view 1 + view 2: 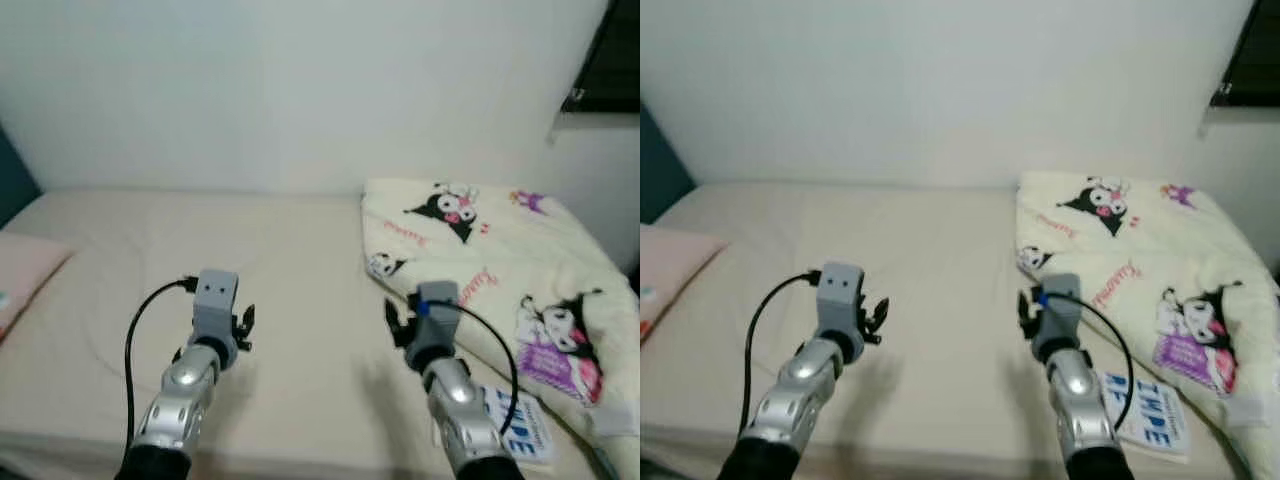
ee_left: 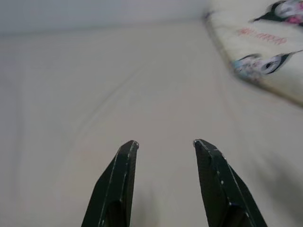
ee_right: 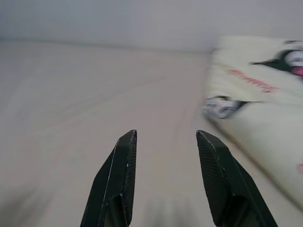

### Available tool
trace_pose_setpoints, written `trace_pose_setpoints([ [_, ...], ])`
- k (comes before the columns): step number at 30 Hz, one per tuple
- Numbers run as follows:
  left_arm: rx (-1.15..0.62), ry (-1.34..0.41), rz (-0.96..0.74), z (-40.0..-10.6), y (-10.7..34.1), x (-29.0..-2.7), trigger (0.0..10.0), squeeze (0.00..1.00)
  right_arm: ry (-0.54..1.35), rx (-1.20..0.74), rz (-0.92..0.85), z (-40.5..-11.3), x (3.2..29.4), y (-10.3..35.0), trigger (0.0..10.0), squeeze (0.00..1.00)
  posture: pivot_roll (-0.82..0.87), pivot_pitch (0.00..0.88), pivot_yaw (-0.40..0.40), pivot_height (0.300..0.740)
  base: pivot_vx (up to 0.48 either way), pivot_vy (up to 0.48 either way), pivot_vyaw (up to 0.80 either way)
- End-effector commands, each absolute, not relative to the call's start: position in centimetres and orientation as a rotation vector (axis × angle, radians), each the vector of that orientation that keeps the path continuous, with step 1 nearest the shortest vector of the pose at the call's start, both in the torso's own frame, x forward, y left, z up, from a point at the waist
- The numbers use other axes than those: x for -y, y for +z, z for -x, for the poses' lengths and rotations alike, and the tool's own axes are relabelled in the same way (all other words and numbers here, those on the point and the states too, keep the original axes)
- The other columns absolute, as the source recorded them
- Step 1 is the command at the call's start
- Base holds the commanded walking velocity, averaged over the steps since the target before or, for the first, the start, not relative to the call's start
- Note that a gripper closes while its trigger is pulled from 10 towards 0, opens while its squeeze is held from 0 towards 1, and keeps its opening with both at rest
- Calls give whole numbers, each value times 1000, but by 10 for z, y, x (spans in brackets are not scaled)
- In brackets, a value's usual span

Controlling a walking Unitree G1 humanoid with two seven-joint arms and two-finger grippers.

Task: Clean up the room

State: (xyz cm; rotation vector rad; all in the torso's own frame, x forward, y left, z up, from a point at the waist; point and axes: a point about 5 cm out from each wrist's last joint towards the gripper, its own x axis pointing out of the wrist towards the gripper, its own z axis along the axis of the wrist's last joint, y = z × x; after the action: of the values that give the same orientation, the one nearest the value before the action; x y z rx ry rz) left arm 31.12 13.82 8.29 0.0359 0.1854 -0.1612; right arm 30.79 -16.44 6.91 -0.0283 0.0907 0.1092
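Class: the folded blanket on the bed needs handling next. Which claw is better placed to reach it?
Probably the right claw: it hovers open just beside the cartoon-print blanket edge, while the left claw hangs over bare bed sheet, farther away.

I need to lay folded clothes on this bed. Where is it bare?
Bare sheet runs from the pink pillow at the left to the cartoon blanket. The right side is crowded: blanket, plus a booklet at its near edge.
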Motion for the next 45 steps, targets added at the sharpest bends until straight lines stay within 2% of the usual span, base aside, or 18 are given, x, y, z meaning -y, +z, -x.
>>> trace_pose_setpoints([
  [1, -195, -160, -36, -310, 81, -139, 10000, 0, 100, -106, 23, -306, 167, 65, 10000, 0, -2, 0, 14, 740, 0, 0, 800],
  [7, -194, -160, -27, -310, 81, -139, 10000, 0, 101, -106, 25, -306, 168, 66, 10000, 0, -2, 0, 12, 740, 0, 0, 800],
  [11, -194, -178, -45, -309, 81, -137, 10000, 0, 84, -110, 11, -306, 170, 65, 10000, 0, -4, 0, 10, 740, 0, 0, 0],
  [37, -204, -189, -24, -309, 80, -131, 10000, 0, 53, -129, -15, -294, 171, 58, 10000, 0, -21, 0, 23, 740, 0, -467, 0],
  [40, -230, -182, 2, -310, 79, -130, 10000, 0, 49, -130, -16, -294, 172, 58, 10000, 0, -22, 0, 25, 740, 0, 0, 0],
  [45, -226, -201, 22, -311, 81, -128, 10000, 0, 40, -130, -19, -293, 174, 57, 10000, 0, -22, 0, 32, 740, 0, 480, 0],
])
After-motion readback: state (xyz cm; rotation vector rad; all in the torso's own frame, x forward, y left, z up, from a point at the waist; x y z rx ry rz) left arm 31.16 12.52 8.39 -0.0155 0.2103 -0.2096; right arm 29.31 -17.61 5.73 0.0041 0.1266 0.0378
